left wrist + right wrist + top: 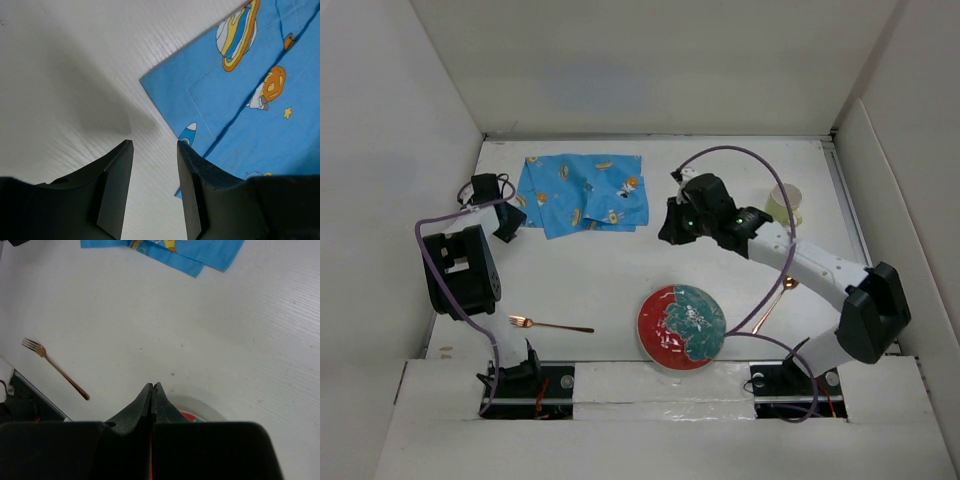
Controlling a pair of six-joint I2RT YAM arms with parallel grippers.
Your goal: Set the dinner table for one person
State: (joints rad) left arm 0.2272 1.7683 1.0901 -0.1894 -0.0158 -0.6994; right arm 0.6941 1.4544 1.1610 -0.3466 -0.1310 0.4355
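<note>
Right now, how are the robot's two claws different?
The left gripper is open, with a gap between its fingers; the right gripper is pressed shut. The left gripper is by the blue mat; the right gripper is over the bare dinner table near the plate. Both are black and hold nothing.

A rumpled blue planet-print mat (585, 192) lies far, left of centre. A red-and-teal plate (681, 325) sits near, right of centre, with a copper fork (550, 324) well to its left, tines pointing left. A pale cup (784, 203) stands far right, and a copper spoon (787, 285), partly hidden, lies between cup and plate.
</note>
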